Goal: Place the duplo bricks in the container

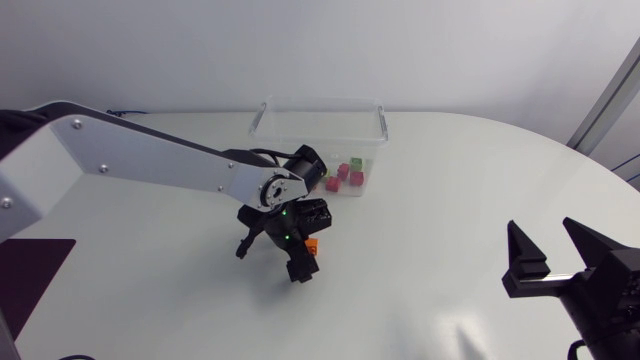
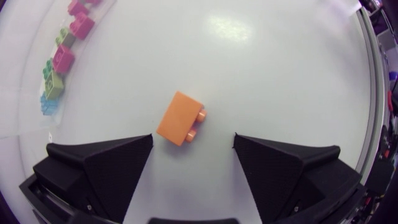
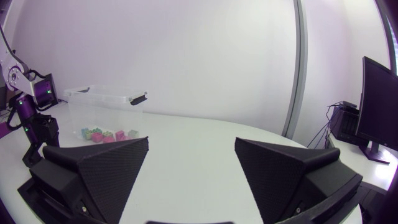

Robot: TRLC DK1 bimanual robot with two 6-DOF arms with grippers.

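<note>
Head view, left tool: We are holding the left tool (image 1: 278, 256) low over the tabletop (image 1: 450, 200), pointing down at the orange brick (image 1: 311, 245) so the fingers can straddle it.
Head view, container: The container (image 1: 320, 112) is standing just beyond our left arm, already holding several coloured bricks (image 1: 346, 175); it looks like a short carry.
Head view, right tool: We are keeping the right tool (image 1: 545, 240) well apart at the near right edge, fingers spread, out of the left arm's way.
Left wrist view, brick: The orange brick (image 2: 180, 118) is lying loose on the tabletop, turned at an angle, just ahead of the gap between the fingers.
Left wrist view, fingers: They are standing wide apart and touching nothing, apparently lining up for a grasp.
Right wrist view, right tool: The fingers are gaping with nothing between them, looking across at the container (image 3: 106, 99).
Step, as we judge it: We are approaching the last brick outside the container.
</note>
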